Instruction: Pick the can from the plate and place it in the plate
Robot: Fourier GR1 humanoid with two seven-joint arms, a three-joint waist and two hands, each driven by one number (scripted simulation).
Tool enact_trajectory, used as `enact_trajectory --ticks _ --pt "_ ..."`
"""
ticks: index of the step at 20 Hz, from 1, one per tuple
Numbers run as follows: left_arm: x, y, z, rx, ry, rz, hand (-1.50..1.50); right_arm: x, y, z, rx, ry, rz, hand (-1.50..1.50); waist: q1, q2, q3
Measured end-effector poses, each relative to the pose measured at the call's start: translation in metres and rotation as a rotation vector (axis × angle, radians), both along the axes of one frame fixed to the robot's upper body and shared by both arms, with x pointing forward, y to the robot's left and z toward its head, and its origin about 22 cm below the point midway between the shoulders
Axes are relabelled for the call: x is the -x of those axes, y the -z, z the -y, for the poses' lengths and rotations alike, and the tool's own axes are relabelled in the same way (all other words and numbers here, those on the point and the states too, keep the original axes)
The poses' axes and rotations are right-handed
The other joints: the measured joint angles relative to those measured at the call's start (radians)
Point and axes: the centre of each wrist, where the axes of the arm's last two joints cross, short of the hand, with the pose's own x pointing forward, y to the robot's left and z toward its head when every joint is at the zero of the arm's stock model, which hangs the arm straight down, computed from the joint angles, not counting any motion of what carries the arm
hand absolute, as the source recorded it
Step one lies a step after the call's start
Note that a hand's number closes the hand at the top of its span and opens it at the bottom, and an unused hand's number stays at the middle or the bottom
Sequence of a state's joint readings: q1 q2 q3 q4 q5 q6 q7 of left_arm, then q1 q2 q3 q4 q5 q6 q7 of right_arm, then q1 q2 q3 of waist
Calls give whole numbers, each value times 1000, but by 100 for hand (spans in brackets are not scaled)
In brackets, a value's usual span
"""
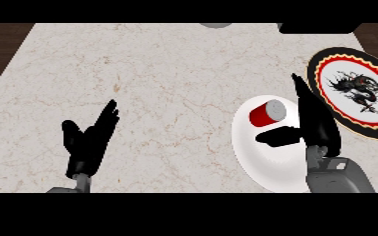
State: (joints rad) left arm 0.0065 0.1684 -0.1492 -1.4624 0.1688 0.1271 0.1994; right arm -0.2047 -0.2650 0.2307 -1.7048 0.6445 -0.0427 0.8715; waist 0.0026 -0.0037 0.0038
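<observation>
While the can (pixel 266 114) is lying ungrasped on the white plate (pixel 255 156), the right hand (pixel 317 124) is hovering wide open, needing to close.

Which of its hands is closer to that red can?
Right. The right hand is beside the can, above the white plate; the left hand rests open far across the counter.

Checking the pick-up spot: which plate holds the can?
The plain white plate, nearer the robot, holds the red can; the dragon-patterned plate sits farther right.
</observation>
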Motion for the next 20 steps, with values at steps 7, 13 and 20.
enact_trajectory --ticks 7,13,20 --pt "0 5 -3 10 7 13 0 -14 15 4 2 -13 -30 -150 1 -1 1" --pt "-1 0 -2 9 8 -3 0 -22 40 -6 43 -83 -95 150 3 0 2" --pt "-1 0 -6 13 7 -6 0 -27 48 -4 115 -124 -73 150 1 -1 -1"
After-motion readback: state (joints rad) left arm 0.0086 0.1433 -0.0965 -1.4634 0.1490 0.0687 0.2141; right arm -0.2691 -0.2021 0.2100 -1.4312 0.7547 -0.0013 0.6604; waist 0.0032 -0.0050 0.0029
